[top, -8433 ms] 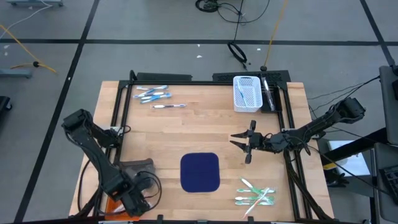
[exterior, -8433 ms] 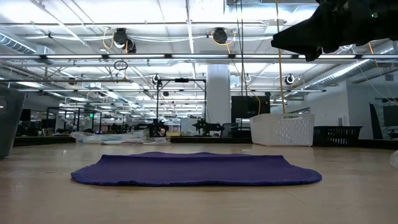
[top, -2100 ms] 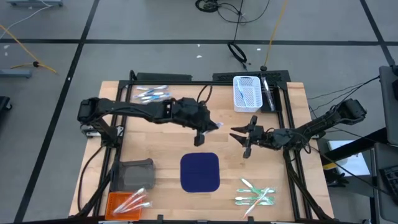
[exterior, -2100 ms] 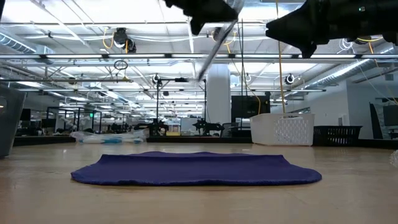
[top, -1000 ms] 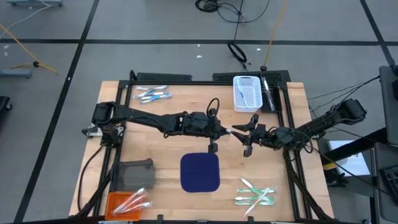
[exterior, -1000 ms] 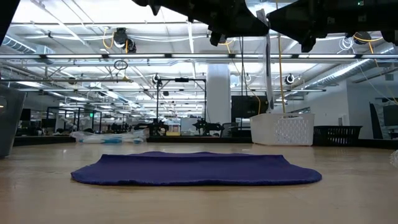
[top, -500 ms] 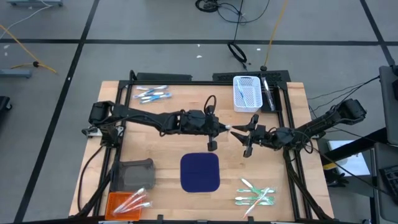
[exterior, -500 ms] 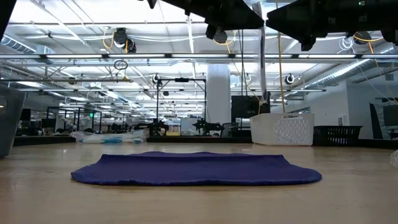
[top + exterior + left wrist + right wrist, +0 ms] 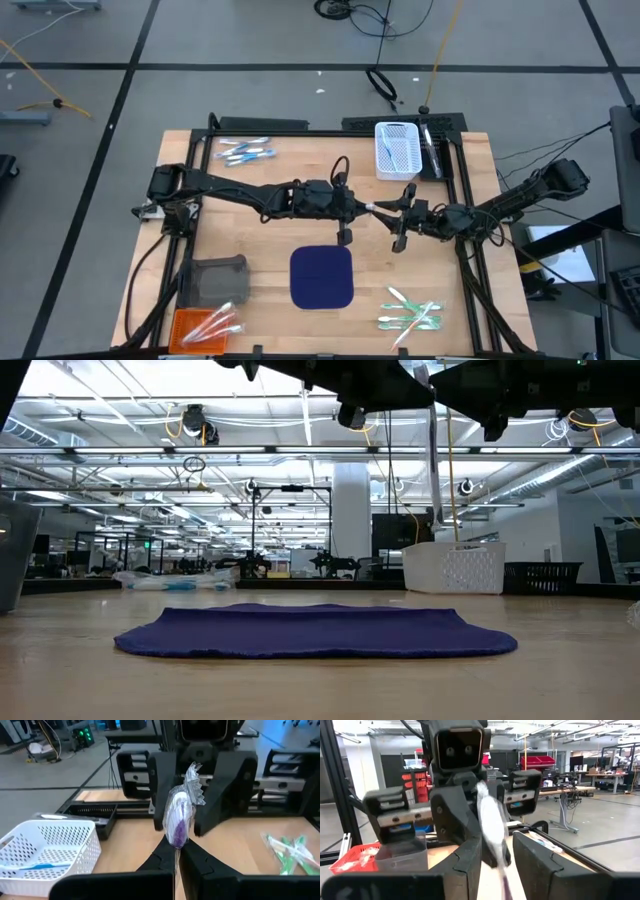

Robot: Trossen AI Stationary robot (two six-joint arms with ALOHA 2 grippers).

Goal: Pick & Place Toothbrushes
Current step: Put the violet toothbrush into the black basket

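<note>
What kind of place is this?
Probably a robot lab or workshop: two robot arms work at a wooden table, more workbenches stand behind, and cables trail across the floor.

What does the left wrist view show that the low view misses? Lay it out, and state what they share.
Left wrist view only: the left gripper shut on a wrapped toothbrush, its end between the right gripper's open fingers, and green toothbrushes lying on the table.

Low view only: the navy mat flat on the wood, with both arms dark overhead.

Both: the white basket and the held toothbrush, seen in the low view as a thin pale stick hanging below the arms.
</note>
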